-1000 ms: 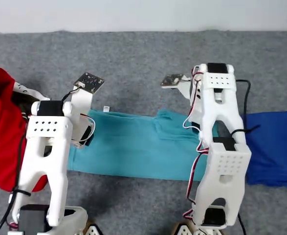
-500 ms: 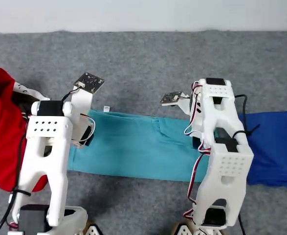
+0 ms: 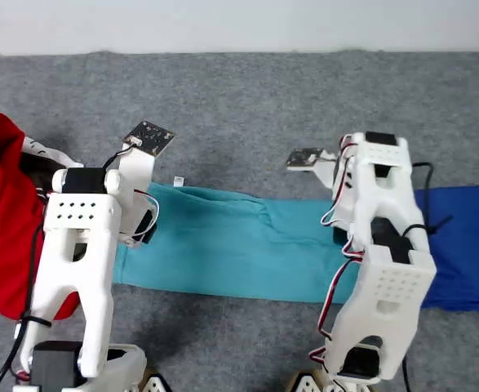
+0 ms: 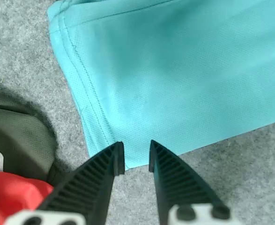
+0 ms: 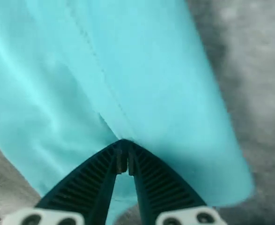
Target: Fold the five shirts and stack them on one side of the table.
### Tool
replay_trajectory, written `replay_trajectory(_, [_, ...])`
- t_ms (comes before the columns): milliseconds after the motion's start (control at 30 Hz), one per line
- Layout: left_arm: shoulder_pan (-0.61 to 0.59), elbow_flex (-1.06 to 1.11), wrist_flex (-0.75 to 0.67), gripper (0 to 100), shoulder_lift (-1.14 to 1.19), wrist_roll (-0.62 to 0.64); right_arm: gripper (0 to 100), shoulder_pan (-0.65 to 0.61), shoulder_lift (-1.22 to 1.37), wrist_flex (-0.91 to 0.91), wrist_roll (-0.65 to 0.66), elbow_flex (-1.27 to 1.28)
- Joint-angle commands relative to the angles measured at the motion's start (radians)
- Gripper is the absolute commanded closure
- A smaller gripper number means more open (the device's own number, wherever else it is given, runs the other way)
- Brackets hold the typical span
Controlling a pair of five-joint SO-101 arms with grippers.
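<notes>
Teal shirt (image 3: 223,245) lies as a long strip mid-table (image 3: 239,106), between red heap (image 3: 2,212) and blue shirt (image 3: 459,245). Right gripper (image 5: 125,159) is pinched tight on its fabric. Left gripper (image 4: 136,157) is slightly parted and empty at the strip's near left corner. We judge this mid-fold; next, the left must grip that corner

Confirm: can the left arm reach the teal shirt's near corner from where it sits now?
Likely yes. The left gripper hangs open right at the corner edge of the teal shirt, with nothing between them. The dark garment and red shirt lie beside it, off the path.
</notes>
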Motion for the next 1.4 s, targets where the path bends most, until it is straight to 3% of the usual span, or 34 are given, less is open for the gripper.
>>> replay_trajectory(0, [0.002, -0.002, -0.005, 90, -0.023, 0.011, 91.6, -0.061, -0.061, -0.122, -0.081, 0.124])
replay_trajectory(200, [-0.005, -0.002, -0.011, 90, -0.023, 0.011, 75.1, -0.09, -0.197, -0.202, -0.161, 0.207])
replay_trajectory(433, [-0.011, 0.056, -0.11, 90, -0.023, 0.038, 74.9, -0.088, -0.512, -0.053, -0.255, 0.206])
replay_trajectory(567, [-0.149, 0.004, -0.12, 90, -0.023, 0.161, 74.9, -0.082, -0.677, 0.058, -0.322, 0.207])
replay_trajectory(733, [-0.298, 0.007, -0.087, 80, -0.021, 0.167, 74.9, -0.084, -0.808, 0.12, -0.413, 0.21])
replay_trajectory(1133, [-0.284, 0.197, -0.313, 78, -0.011, 0.167, 74.9, -0.087, -1.038, 0.087, -0.443, 0.477])
replay_trajectory(1367, [-0.284, 0.068, -0.299, 78, 0.256, 0.173, 75.0, -0.087, -1.124, 0.016, -0.443, 0.577])
